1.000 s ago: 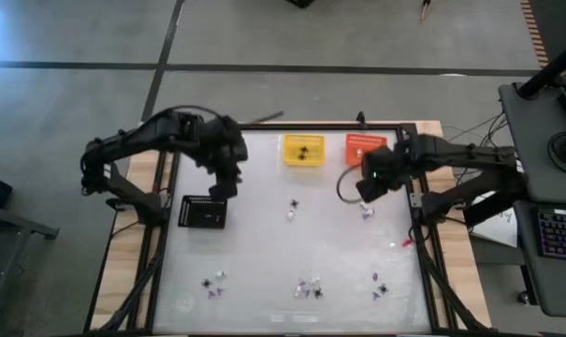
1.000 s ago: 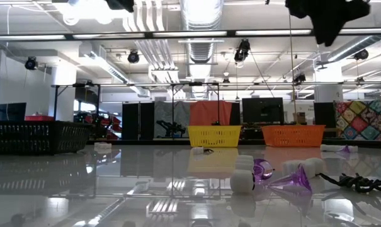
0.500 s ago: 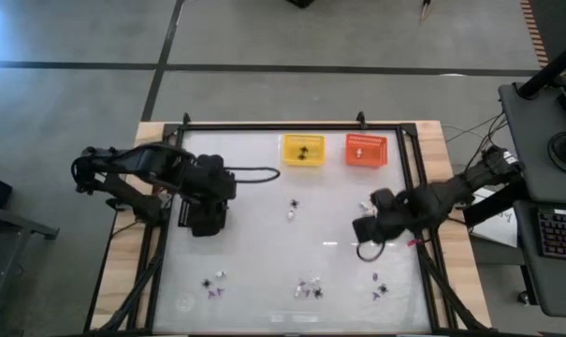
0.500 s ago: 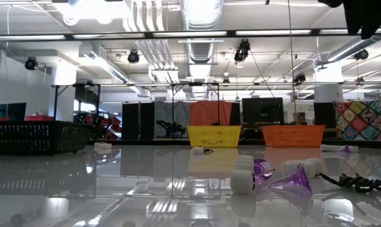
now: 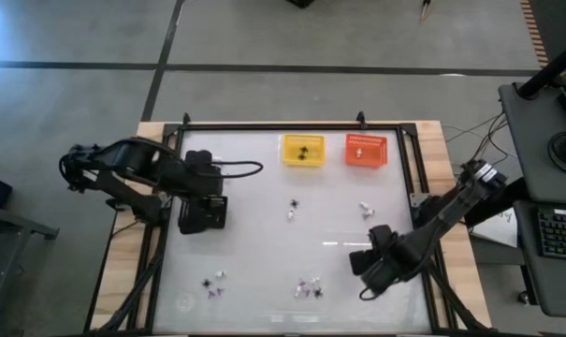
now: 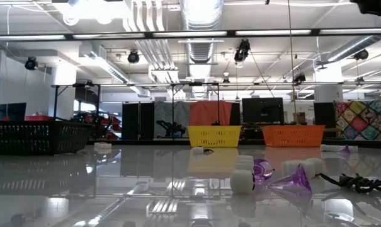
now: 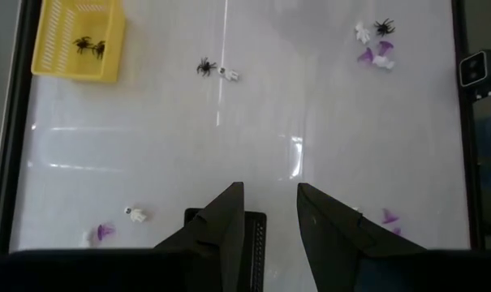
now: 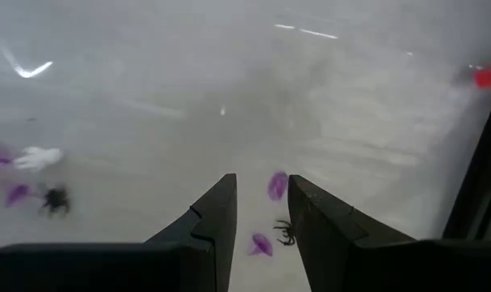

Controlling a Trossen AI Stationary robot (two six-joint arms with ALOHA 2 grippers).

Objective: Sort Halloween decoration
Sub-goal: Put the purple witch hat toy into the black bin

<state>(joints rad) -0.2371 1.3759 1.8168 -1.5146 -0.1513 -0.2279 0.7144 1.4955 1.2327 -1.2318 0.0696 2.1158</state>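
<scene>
White table (image 5: pixel 264 225) | right end effector (image 5: pixel 369 269) low, parted, empty | left end effector (image 5: pixel 204 212) parted, empty

Left gripper (image 7: pixel 268 219) hovering at table's left side, fingers parted, empty; right gripper (image 8: pixel 260 212) hanging low near front right, fingers parted.

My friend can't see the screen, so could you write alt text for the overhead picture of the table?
Two dark robot arms reach over a white table scattered with tiny black, purple and white Halloween trinkets. The left gripper hovers over a black basket at the left edge, the right gripper above trinkets near the front right; yellow and orange baskets sit along the far edge.
</scene>
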